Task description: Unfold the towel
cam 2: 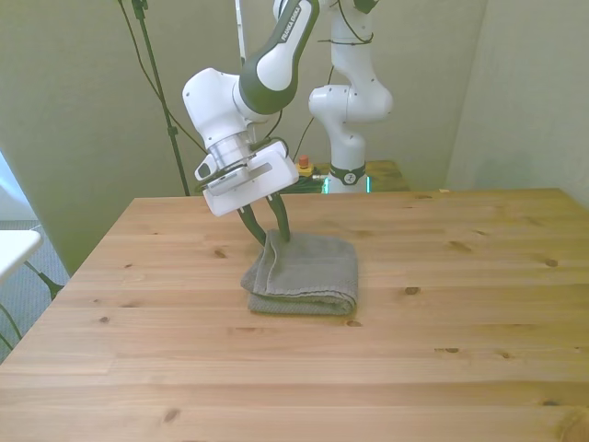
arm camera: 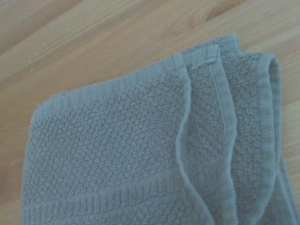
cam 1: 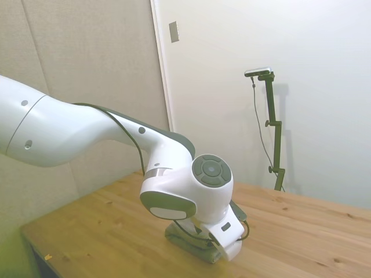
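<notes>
The towel [cam 2: 308,272] is a grey-green terry cloth, folded into a thick rectangle on the wooden table [cam 2: 442,313]. In the front view my gripper [cam 2: 273,238] comes down on its far corner at the front view's left. The dark fingers [cam 2: 283,221] close on the corner, which stands slightly raised between them. In the side view only a strip of the towel [cam 1: 188,239] shows under the white wrist housing, and the fingers are hidden. The wrist view shows the towel [arm camera: 117,150] up close, its layered hems [arm camera: 225,122] fanned apart at one edge.
Bare table surface lies all around the towel. My own white arm base [cam 2: 348,110] stands behind the table's far edge. A wall and a door frame [cam 1: 162,69] are behind the table in the side view.
</notes>
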Tool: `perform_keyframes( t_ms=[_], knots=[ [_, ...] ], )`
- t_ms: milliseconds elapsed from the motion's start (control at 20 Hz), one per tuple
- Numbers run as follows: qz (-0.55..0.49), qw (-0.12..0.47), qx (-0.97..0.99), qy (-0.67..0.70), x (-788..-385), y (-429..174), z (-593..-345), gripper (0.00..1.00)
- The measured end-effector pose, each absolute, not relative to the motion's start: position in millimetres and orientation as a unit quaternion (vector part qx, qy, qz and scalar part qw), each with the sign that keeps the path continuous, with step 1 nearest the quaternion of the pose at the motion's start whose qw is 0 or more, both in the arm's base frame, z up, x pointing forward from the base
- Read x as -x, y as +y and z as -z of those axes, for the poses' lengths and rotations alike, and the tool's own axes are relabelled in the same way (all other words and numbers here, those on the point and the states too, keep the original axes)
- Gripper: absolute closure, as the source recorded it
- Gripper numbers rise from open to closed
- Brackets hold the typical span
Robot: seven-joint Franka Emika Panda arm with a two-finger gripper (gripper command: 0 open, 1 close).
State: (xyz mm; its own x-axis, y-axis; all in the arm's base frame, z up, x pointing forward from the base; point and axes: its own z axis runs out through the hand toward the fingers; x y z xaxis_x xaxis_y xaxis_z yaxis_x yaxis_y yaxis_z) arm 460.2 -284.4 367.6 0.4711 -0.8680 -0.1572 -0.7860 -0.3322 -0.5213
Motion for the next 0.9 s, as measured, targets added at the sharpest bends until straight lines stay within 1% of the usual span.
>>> perform_keyframes(
  t_ms=[400, 550, 700, 900],
  knots=[
    [0.075, 0.275, 0.812, 0.508, -457.6, -288.0, -368.1, 1.0],
    [0.079, 0.277, 0.813, 0.505, -458.5, -287.6, -374.4, 1.0],
    [0.091, 0.287, 0.822, 0.483, -466.4, -272.8, -399.6, 1.0],
    [0.105, 0.293, 0.839, 0.445, -485.2, -226.4, -440.3, 1.0]
  ],
)
